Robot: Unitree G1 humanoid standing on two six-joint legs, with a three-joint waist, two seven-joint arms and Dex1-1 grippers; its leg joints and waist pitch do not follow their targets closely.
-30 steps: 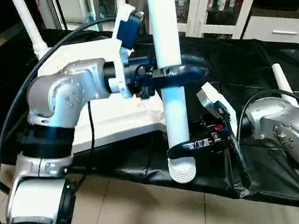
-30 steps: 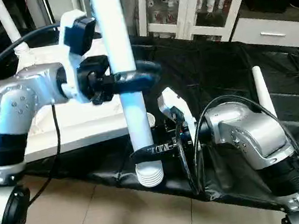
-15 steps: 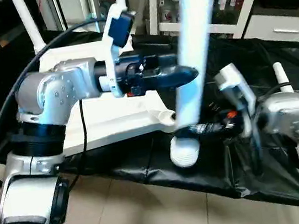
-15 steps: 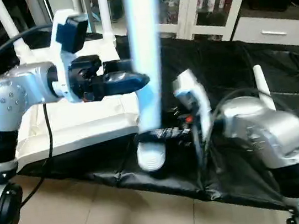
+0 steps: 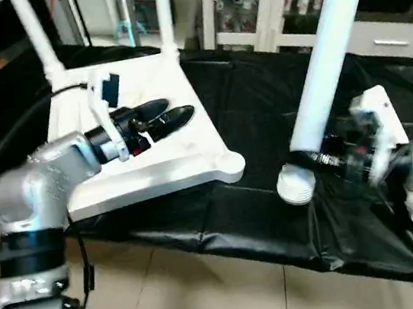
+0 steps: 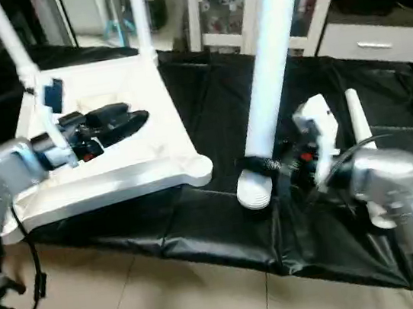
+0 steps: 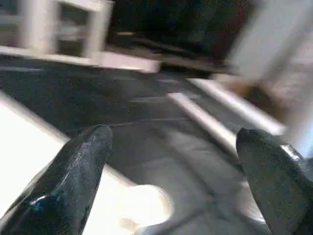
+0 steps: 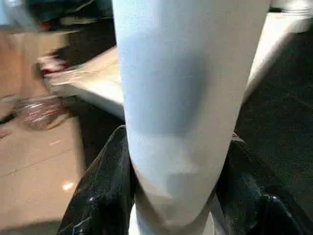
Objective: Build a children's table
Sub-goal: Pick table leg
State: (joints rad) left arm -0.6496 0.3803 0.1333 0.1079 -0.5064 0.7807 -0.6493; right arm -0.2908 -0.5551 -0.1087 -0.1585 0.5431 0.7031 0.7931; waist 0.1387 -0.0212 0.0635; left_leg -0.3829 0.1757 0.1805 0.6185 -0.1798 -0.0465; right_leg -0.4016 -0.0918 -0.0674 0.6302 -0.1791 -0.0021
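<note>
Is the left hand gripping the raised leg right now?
No. The left hand is open over the tabletop, apart from the leg, which the right hand clamps near its threaded end.

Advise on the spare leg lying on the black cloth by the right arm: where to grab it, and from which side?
Judging by its pose, take the spare leg mid-shaft from above, fingers straddling it across its length. It lies flat on the black cloth, so the sides are free but the underside is not. Part of its middle is hidden behind the right arm, so go for the visible stretch. The left gripper is open.
</note>
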